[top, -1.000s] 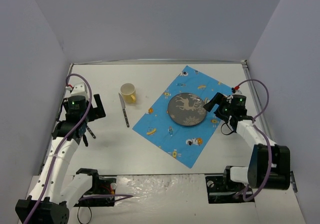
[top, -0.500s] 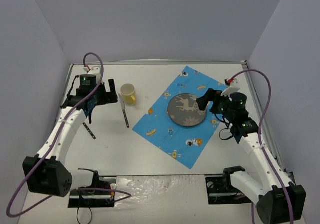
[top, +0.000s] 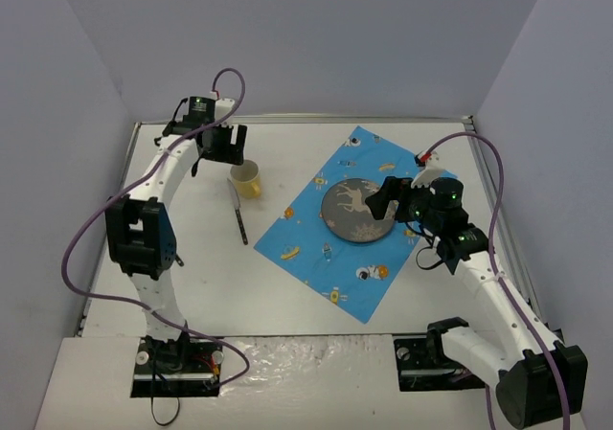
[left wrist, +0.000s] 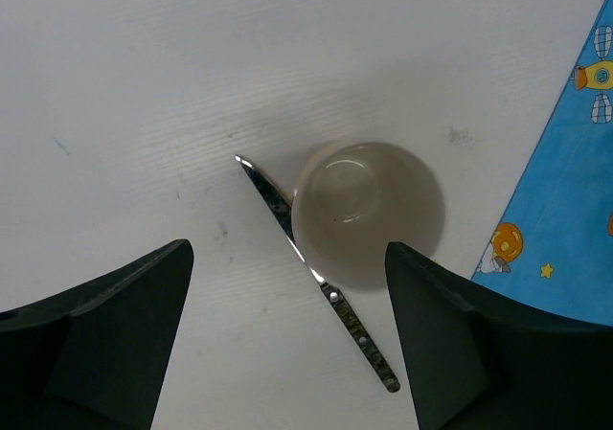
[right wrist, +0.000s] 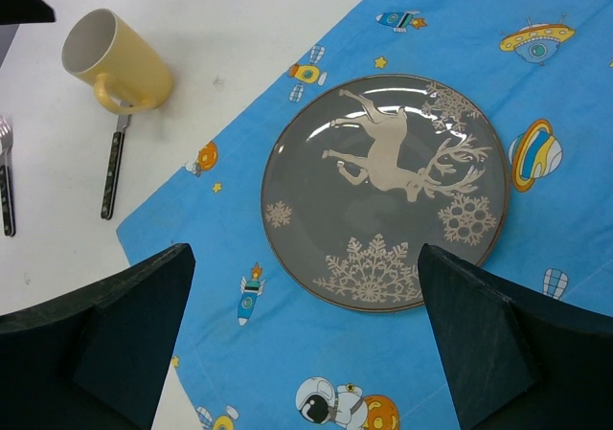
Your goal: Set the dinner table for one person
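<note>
Two grippers: left gripper [top: 227, 147] and right gripper [top: 388, 200], each with its jaws spread wide and empty.
Cut off: a fork [right wrist: 6, 195] at the left edge of the right wrist view, showing only its tines and part of a dark handle.
Hidden: from the right wrist, the knife [left wrist: 321, 282] blade runs behind the mug [right wrist: 115, 61]; from the left wrist, the mug's handle cannot be seen.
Hard to tell: how high either gripper hangs above what lies below it.
Below left gripper: the mug, round, upright, yellow outside and pale glossy inside, framed between the jaws. The knife lies just beside it and seems to touch it.
Knife make: shiny metal blade, dark riveted handle.
Below right gripper: a plate [right wrist: 388, 191], round, glossy grey, with a pale reindeer and snowflakes.
Under the plate: a cloth [top: 316, 248], blue with a cartoon spacecraft print, flat and set askew.
Beneath both grippers: the dinner table [top: 259, 291], flat and matte white, bearing everything.
</note>
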Motion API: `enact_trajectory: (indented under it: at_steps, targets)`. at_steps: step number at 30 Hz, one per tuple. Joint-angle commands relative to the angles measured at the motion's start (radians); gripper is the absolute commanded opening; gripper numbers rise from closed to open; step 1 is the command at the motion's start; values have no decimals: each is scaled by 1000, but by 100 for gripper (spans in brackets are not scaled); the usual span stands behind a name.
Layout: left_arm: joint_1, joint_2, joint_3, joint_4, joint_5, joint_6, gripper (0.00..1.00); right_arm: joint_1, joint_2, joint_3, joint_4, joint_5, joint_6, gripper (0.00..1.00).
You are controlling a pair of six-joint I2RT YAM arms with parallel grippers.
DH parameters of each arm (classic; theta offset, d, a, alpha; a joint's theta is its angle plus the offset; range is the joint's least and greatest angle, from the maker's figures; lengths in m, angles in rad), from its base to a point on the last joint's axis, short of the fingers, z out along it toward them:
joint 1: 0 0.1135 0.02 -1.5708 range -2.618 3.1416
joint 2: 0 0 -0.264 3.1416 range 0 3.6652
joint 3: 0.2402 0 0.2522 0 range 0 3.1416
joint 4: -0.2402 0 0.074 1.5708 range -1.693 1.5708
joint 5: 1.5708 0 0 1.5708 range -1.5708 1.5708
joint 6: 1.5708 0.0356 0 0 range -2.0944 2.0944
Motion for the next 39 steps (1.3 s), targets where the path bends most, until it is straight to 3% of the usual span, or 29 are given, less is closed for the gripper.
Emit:
enact_trajectory:
  at_steps: [1,6,26,31,39]
  targets:
    - [-4,70,164,-73,95,131,70,17,8,9,59,-31,-13,100]
    - [-12,124,209,-78,128,177,53,27,9,9,57,-39,-23,100]
    - [-15,240,280,-121,141,243,22,47,24,14,58,-49,-29,100]
    - [-17,236,278,-108,165,224,2,57,31,16,59,-45,-35,100]
    - [-49,131,229,-134,95,114,0,122,71,67,58,-19,-104,100]
